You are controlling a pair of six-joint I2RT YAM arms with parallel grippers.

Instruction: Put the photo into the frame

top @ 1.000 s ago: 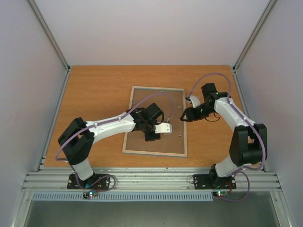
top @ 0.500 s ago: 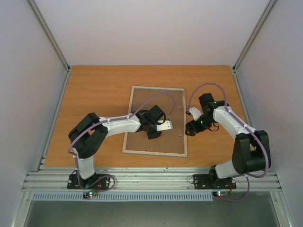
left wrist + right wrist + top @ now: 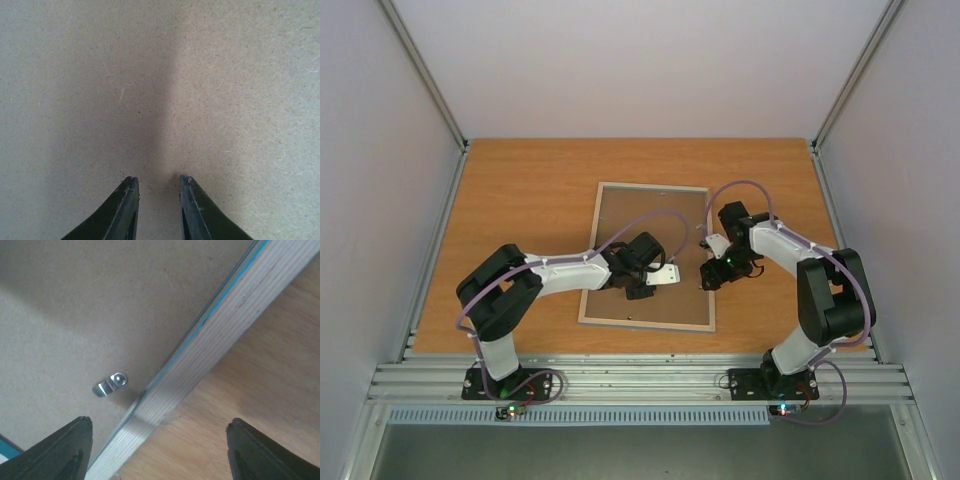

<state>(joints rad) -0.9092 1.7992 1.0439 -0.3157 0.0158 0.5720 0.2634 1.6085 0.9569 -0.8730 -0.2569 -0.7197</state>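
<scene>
The frame (image 3: 645, 323) lies face down mid-table, its pale wood edge with a thin turquoise line showing in the right wrist view (image 3: 215, 335). A brown backing board (image 3: 650, 215) fills it. The photo is hidden. My left gripper (image 3: 638, 290) hovers close over the board (image 3: 150, 75), and in its wrist view (image 3: 158, 179) the fingers stand slightly apart and hold nothing. My right gripper (image 3: 712, 275) is wide open and straddles the frame's right edge (image 3: 159, 422).
A small metal retaining clip (image 3: 110, 384) sits on the backing board (image 3: 90, 305) just inside the frame's right edge. The wooden table (image 3: 260, 405) lies to the right of the frame. Grey walls enclose the table on three sides.
My right gripper has moved nearer and slightly left, down to the frame's right edge. My left arm's elbow has shifted; its gripper stays over the board.
</scene>
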